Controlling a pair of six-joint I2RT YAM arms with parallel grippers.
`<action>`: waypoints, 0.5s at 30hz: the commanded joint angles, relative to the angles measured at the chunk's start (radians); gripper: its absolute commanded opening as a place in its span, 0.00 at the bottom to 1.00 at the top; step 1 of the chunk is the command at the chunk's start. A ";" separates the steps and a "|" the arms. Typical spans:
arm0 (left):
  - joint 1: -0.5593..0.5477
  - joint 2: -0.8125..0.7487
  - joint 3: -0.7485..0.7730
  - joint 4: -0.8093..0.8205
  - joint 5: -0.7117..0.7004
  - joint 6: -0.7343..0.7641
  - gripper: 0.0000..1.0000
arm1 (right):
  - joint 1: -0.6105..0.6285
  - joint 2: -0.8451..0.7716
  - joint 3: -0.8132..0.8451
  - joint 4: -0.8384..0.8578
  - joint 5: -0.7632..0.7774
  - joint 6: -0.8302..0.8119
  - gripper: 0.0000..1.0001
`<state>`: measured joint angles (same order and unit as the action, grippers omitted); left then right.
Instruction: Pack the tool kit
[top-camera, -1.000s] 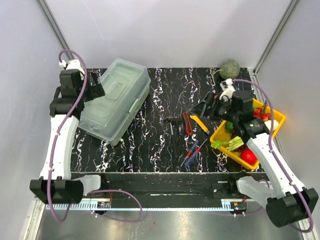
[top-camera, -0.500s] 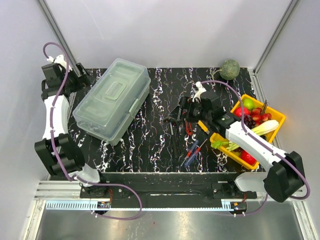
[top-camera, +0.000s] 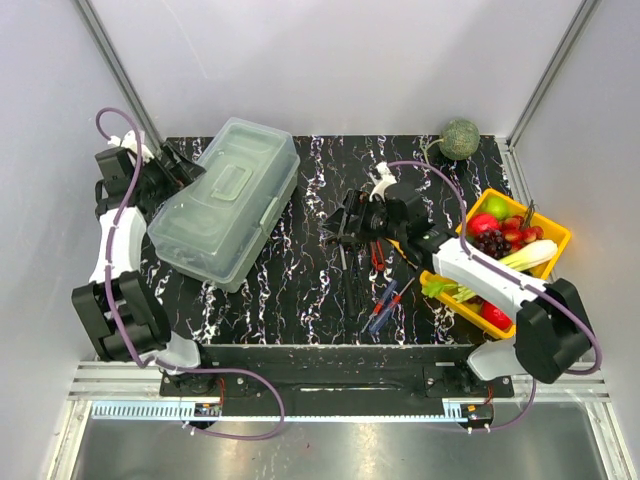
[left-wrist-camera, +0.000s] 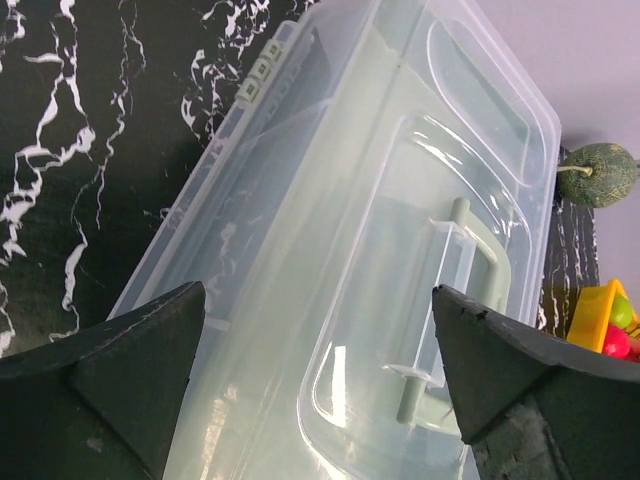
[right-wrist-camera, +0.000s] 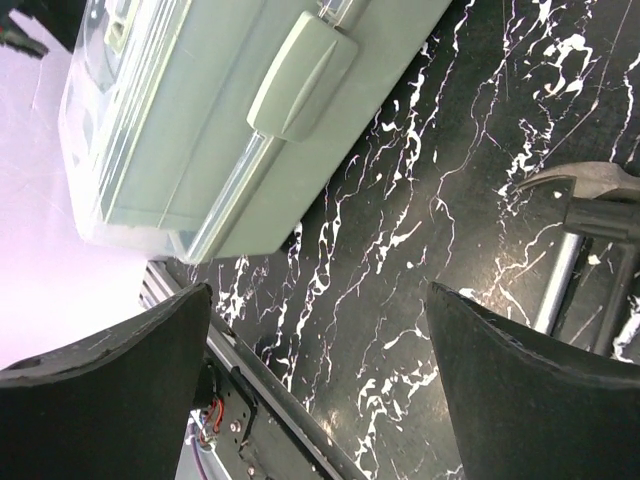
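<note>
Grey-headed hammer (right-wrist-camera: 585, 195) cut off at edge; pale grey-green plastic toolbox (top-camera: 225, 205), translucent lid shut; left gripper (left-wrist-camera: 315, 330), right gripper (right-wrist-camera: 318, 320) wide, empty.

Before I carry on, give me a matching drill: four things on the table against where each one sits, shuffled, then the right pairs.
1. large pale grey-green plastic toolbox with clear lid
2. round green melon
3. yellow plastic tray of fruit
4. black hammer with grey metal head

A. far right corner of the black marbled table
B. right edge
C. left part
D. middle, near the right claw

Pairs: 1-C, 2-A, 3-B, 4-D
</note>
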<state>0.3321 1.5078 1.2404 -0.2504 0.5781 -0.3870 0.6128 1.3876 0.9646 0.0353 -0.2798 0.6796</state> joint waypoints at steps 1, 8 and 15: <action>-0.008 -0.106 -0.099 -0.010 0.037 -0.105 0.99 | 0.011 0.043 -0.006 0.143 -0.010 0.058 0.93; -0.030 -0.120 -0.196 -0.017 0.095 -0.150 0.98 | 0.021 0.099 0.003 0.199 -0.025 0.098 0.92; -0.175 -0.040 -0.170 -0.043 0.082 -0.101 0.96 | 0.024 0.137 0.000 0.229 0.010 0.127 0.90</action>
<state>0.2565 1.4117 1.0691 -0.2302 0.5682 -0.4721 0.6239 1.5143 0.9607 0.1959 -0.2962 0.7834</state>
